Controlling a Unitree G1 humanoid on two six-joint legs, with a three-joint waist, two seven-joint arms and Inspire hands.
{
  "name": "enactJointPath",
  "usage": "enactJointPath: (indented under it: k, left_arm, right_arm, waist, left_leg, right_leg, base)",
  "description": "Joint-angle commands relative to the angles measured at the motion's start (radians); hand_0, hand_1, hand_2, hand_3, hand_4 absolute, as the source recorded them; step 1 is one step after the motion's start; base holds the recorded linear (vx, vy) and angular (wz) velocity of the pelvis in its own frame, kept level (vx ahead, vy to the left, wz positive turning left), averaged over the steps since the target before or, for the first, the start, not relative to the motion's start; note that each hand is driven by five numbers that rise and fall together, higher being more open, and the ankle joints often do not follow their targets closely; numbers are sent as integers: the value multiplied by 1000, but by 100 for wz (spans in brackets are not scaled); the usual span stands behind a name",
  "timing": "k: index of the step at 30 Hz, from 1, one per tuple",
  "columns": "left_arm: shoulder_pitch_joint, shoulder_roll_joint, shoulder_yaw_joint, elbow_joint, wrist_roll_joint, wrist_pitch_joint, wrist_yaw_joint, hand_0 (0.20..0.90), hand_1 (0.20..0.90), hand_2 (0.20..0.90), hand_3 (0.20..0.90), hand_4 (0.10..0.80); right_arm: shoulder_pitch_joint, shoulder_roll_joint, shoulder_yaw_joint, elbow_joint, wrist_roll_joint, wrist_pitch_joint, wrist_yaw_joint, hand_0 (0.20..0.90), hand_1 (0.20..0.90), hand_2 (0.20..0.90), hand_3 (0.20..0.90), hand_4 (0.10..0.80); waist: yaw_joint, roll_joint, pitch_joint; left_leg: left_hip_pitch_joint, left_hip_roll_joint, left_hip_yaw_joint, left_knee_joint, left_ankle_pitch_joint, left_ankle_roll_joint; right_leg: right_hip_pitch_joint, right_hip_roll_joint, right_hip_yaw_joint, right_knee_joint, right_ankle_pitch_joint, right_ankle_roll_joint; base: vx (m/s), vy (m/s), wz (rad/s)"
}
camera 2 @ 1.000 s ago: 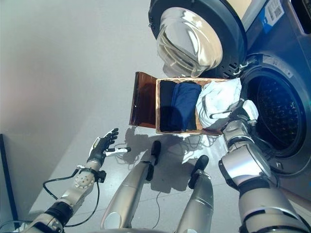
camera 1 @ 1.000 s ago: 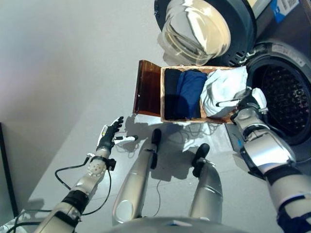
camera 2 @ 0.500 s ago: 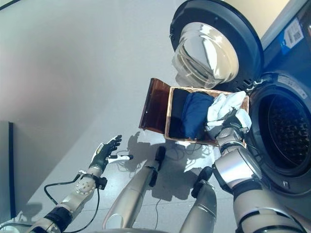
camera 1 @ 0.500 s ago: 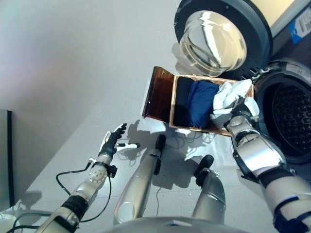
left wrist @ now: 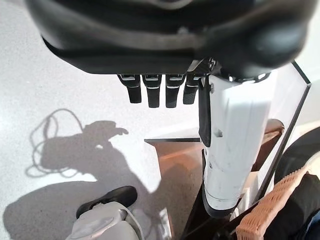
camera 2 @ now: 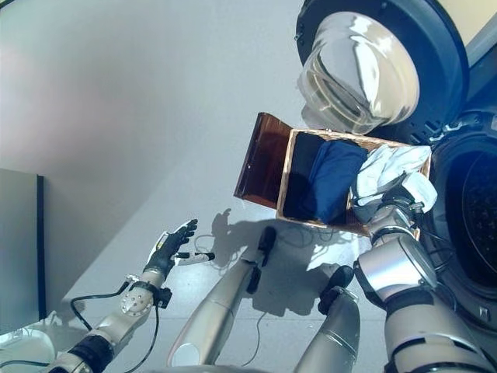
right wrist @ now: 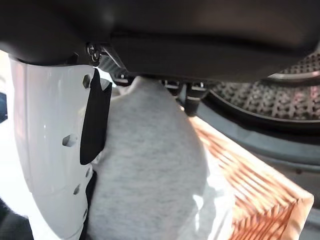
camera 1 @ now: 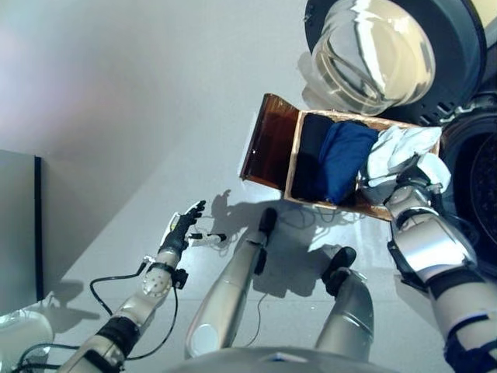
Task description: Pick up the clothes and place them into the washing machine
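Observation:
A wicker basket [camera 1: 330,204] rests on a dark brown box [camera 1: 268,148] beside the washing machine, whose drum opening [camera 2: 477,217] lies at the right. It holds a black garment [camera 1: 311,155], a blue garment [camera 1: 344,159] and a light grey garment [camera 1: 400,148] at its right end. My right hand [camera 1: 423,172] is in the basket, open around the grey garment [right wrist: 150,170], which bulges between thumb and fingers. My left hand [camera 1: 180,228] hangs open over the floor, far left of the basket, holding nothing.
The machine's round glass door [camera 1: 380,47] stands open above the basket. Grey floor spreads to the left. A dark panel [camera 1: 19,217] stands at the far left edge.
The camera has shifted, so the whole scene sits further right. My right hand stays open around the grey garment, which looks more bunched at the basket's right end. The left hand has moved a little.

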Motion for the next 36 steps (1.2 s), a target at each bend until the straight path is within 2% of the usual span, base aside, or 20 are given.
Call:
enactJointPath:
  k: [1, 13, 16, 17, 22, 24, 31, 33, 36]
  left_arm:
    - [-28, 45, 65, -86, 23, -46, 49, 900, 900, 900, 900, 800]
    - [0, 34, 88, -74, 4, -53, 41, 900, 900, 900, 900, 800]
    - [12, 28, 89, -41, -16, -65, 35, 900, 900, 900, 900, 800]
    - [13, 29, 88, -41, -16, -66, 35, 900, 900, 900, 900, 800]
    - [16, 34, 92, -37, -15, -84, 33, 900, 900, 900, 900, 800]
    - [13, 39, 91, -21, -17, -93, 37, 900, 900, 900, 900, 800]
    - [-21, 19, 90, 24, -46, -116, 70, 900, 900, 900, 900, 800]
    - [-24, 15, 90, 35, -57, -121, 71, 900, 900, 900, 900, 800]
    - [-30, -17, 80, 49, -79, -135, 70, 900, 900, 900, 900, 800]
  right_arm:
    - [-60, -100, 43, -51, -32, 9, -4, 200, 200, 200, 200, 300]
    - [-37, -118, -14, -75, 47, -21, 1, 200, 200, 200, 200, 300]
    - [-8, -121, -124, -114, 233, -94, -8, 200, 200, 200, 200, 300]
    - [-6, -121, -125, -115, 234, -95, -8, 200, 200, 200, 200, 300]
    - [49, -96, -301, -187, 555, -214, 8, 200, 200, 200, 200, 300]
    - [58, -76, -337, -215, 649, -250, 26, 200, 200, 200, 200, 300]
    - [117, 50, -463, -387, 988, -407, 100, 200, 200, 200, 200, 300]
    - [133, 69, -469, -420, 1009, -427, 107, 200, 200, 200, 200, 300]
    - [187, 144, -536, -528, 1129, -493, 168, 200, 200, 200, 200, 300]
  waist:
    - [26, 47, 60]
    - [25, 68, 50]
    - [12, 69, 43]
    - [13, 68, 43]
    - [-18, 64, 30]
    - [-26, 58, 28]
    - [-75, 44, 28]
    - [-80, 42, 28]
    - [-95, 45, 28]
  left_leg:
    - [-47, 6, 34, 93, -133, -58]
    - [-24, 16, 44, 60, -117, -57]
    - [-4, 23, 53, 46, -117, -52]
    - [-4, 23, 53, 46, -117, -52]
    - [29, 31, 65, 19, -121, -49]
    - [42, 36, 70, 6, -120, -49]
    - [82, 52, 91, -35, -111, -49]
    - [86, 53, 93, -40, -109, -50]
    - [97, 56, 99, -56, -105, -50]
  right_leg:
    - [118, 38, 37, -98, -23, -53]
    - [108, 42, 53, -99, -19, -49]
    - [114, 45, 66, -113, -15, -46]
    - [114, 45, 67, -114, -15, -46]
    - [137, 54, 82, -145, -10, -43]
    - [149, 56, 89, -167, -2, -41]
    - [177, 71, 108, -236, 28, -37]
    - [180, 73, 109, -244, 32, -36]
    - [189, 74, 110, -268, 41, -30]
  base:
    - [27, -2, 9]
    - [3, -2, 2]
    - [10, 7, -6]
    - [14, 16, -10]
    - [2, 3, -14]
    - [-24, 2, -18]
    - [-30, -2, -25]
    - [-10, -4, -9]
    - [-4, 0, -19]
